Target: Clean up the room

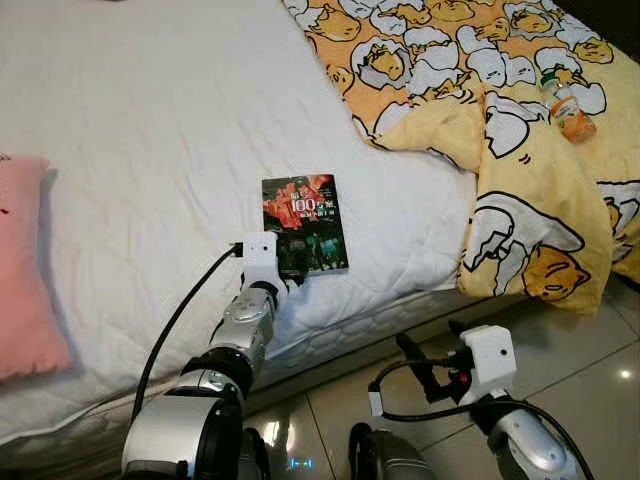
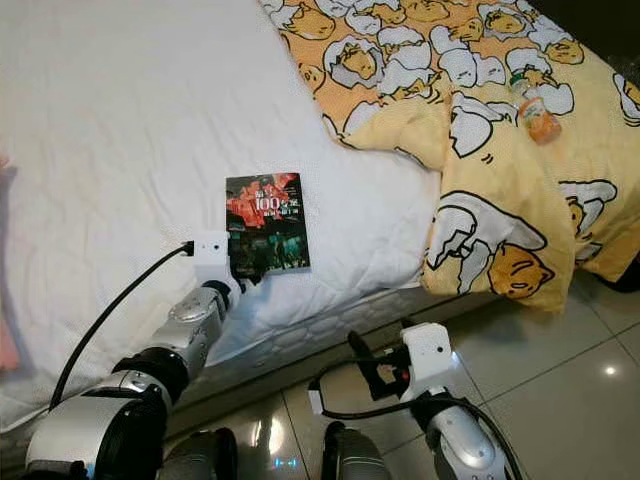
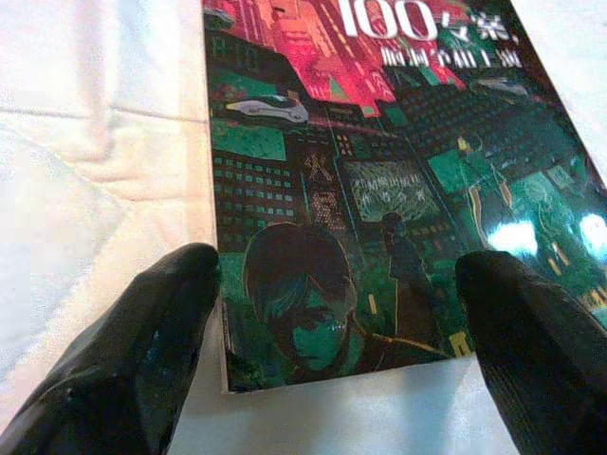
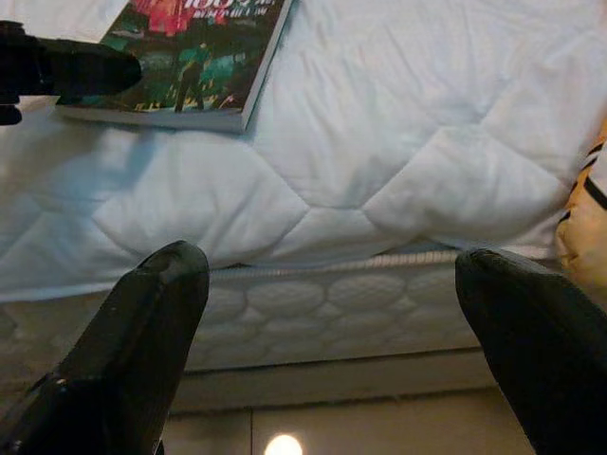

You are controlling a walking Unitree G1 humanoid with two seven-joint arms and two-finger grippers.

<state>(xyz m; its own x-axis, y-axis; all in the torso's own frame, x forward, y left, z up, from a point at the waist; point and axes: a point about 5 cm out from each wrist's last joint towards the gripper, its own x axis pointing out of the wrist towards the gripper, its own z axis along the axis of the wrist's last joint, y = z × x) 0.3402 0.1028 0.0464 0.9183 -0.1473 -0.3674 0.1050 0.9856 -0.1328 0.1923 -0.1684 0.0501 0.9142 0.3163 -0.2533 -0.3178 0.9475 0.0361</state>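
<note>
1. I see a book lying flat on the white bed, close to the near edge of the mattress, its dark red-and-green cover facing up
2. My left gripper sits at the book's near edge with its fingers spread apart, one at the near left corner and the other over the near right part of the cover; I cannot tell whether they touch it
3. My right gripper hangs higher, over the tiled floor in front of the bed, jaws wide apart and holding nothing, pointed at the side of the mattress
4. To the right of the book, a yellow blanket with a cartoon print drapes over the bed's edge toward the floor
5. A small bottle with an orange label lies on that blanket, far right
6. A pink pillow rests at the left edge of the bed
</note>
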